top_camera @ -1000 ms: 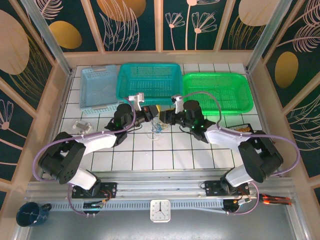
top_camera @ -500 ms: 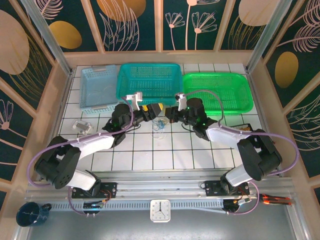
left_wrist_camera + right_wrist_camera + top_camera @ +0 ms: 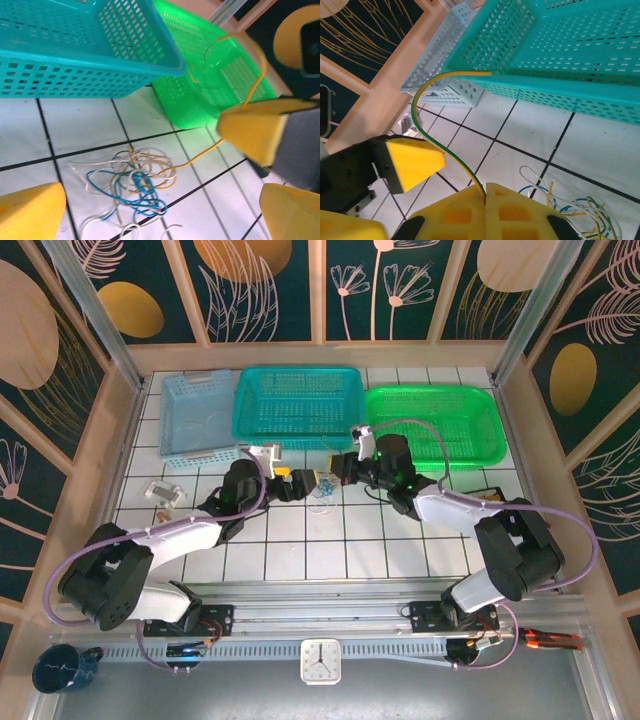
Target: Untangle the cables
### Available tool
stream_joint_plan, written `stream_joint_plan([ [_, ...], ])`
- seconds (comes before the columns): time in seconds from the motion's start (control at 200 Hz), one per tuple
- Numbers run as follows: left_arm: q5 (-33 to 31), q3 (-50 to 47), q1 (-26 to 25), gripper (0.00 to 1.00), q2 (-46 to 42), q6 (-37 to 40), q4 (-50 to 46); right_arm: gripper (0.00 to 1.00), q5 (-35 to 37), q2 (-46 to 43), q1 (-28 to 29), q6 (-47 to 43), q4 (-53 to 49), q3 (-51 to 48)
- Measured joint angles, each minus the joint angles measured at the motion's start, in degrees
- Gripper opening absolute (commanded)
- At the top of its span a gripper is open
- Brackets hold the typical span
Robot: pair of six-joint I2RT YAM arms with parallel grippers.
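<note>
The cables (image 3: 320, 496) lie as a small knot of blue, whitish and yellowish cords on the white tiles between my two grippers. My right gripper (image 3: 330, 476) hovers just above the knot's right side, shut on one yellow-green cable (image 3: 427, 107) that arcs up out of its pads (image 3: 465, 212). That strand runs from the knot (image 3: 132, 182) up to the right gripper (image 3: 235, 135). My left gripper (image 3: 292, 484) is open just left of the knot, its yellow fingers (image 3: 30, 212) spread wide with nothing between them. The tangle's edge (image 3: 570, 205) shows beside the right fingers.
A teal basket (image 3: 297, 405), a green basket (image 3: 435, 425) and a light blue basket (image 3: 198, 415) line the back of the table. A small clear object (image 3: 163, 492) lies at the left. Bare tiles stretch in front of the knot.
My left gripper has opened and drawn back a little to the left. My right gripper has shut on the yellow-green cable.
</note>
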Motion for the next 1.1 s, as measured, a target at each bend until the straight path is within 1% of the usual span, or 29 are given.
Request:
stream_joint_plan([
  [0.125,0.6,-0.1,0.0,0.95,0.2,3.7,-1.6,0.00,-0.9,0.0,0.4,0.8,0.0,1.0],
  [0.225,1.6,0.0,0.0,0.93,1.5,6.0,-2.2,0.00,-1.4,-0.1,1.7,1.6,0.0,2.0],
  [0.56,1.8,0.7,-0.2,0.85,4.8,9.6,-1.9,0.00,-1.7,0.0,5.8,3.2,0.0,5.6],
  [0.791,-1.0,1.0,-0.2,0.77,6.1,11.1,-0.3,0.00,-1.7,2.0,7.4,3.6,0.0,6.8],
  [1.006,-3.8,1.0,-0.2,0.74,6.3,11.8,2.4,0.00,-1.6,2.6,8.0,3.6,0.0,7.3],
  [1.061,-4.3,0.9,-0.2,0.71,6.4,11.8,3.0,0.00,-1.6,2.7,8.0,3.6,0.0,7.3],
  [1.096,-4.5,0.9,-0.2,0.68,6.5,11.8,3.3,0.00,-1.7,2.8,8.1,3.8,0.0,7.3],
])
